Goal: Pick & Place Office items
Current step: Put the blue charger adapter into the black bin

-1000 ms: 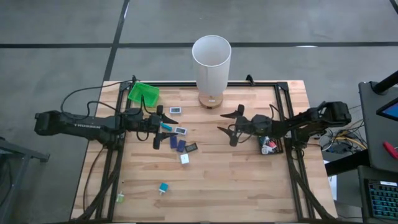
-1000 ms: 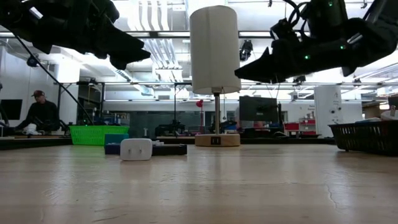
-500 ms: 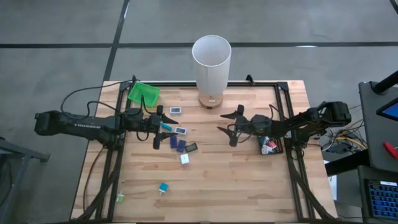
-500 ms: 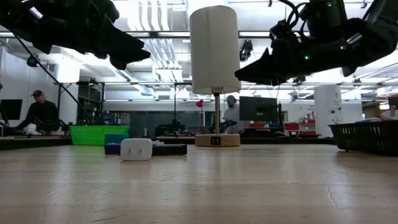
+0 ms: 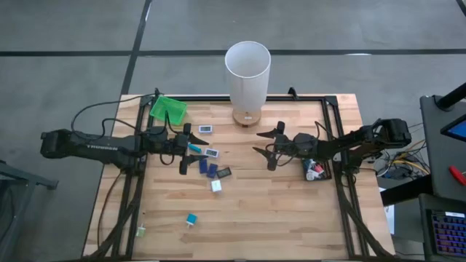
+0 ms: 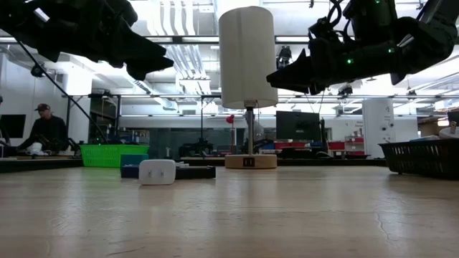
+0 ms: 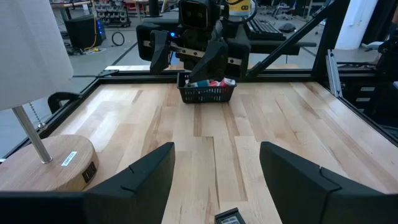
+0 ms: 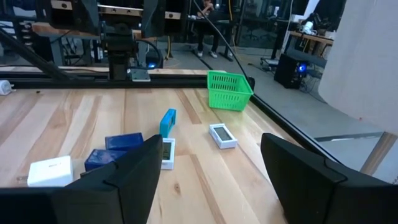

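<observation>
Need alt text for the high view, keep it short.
Seen from above, the left gripper and the right gripper, both open, face each other over a wooden table. Small blue, white and teal office items lie scattered by the left one. A tall white cylinder stands at the far edge, a green tray left of it.

Light wood plank table (image 5: 277, 196) with black metal frame (image 5: 342, 211). Grey concrete floor (image 5: 73, 44) around it, dark seam lines running across. Low view: open workshop behind, ceiling strip lights (image 6: 179, 57), white pillar (image 6: 376, 118), dark monitor (image 6: 295, 125), shelving and benches. A person in a cap sits at far left (image 6: 47, 132). Right edge from above: dark cart (image 5: 444, 145) with cables. Wrist views: black racks, a blue-lit box on the floor (image 8: 291, 70), more benches.
</observation>
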Robot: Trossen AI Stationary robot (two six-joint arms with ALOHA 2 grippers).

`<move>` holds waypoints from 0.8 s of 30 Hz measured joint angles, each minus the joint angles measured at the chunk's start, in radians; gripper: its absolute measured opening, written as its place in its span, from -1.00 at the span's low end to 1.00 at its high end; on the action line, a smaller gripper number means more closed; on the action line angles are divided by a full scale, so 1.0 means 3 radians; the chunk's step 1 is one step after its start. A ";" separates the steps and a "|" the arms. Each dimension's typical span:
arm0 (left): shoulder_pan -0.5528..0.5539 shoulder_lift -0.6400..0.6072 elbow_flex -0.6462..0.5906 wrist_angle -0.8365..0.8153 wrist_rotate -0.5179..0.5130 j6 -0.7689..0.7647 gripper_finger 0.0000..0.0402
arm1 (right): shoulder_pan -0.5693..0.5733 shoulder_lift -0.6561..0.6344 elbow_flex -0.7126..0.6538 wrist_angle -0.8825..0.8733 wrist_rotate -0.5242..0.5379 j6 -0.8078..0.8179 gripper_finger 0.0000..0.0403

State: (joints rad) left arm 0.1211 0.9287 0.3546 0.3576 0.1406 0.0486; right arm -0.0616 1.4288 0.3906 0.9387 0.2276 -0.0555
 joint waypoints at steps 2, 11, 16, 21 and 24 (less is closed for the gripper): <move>0.0000 0.0000 0.0000 -0.0006 -0.0005 0.0000 0.21 | 0.0000 0.0000 0.0001 0.0000 0.0001 -0.0001 0.35; 0.0000 0.0000 0.0000 -0.0027 -0.0020 -0.0009 0.21 | 0.0000 0.0000 0.0001 0.0000 0.0004 -0.0001 0.29; 0.0000 0.0000 0.0000 -0.0031 -0.0020 0.0001 0.21 | 0.0000 0.0000 0.0001 0.0000 0.0004 -0.0001 0.31; 0.0005 0.0000 0.0000 0.0003 -0.0026 -0.0013 0.21 | 0.0000 0.0000 0.0001 0.0001 0.0004 -0.0001 0.34; -0.0008 0.0003 0.0001 -0.0084 -0.0044 -0.0592 0.21 | 0.0000 0.0000 0.0001 0.0001 0.0004 -0.0001 0.35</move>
State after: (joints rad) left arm 0.1187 0.9296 0.3550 0.3325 0.1275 -0.1289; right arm -0.0616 1.4288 0.3908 0.9390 0.2287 -0.0558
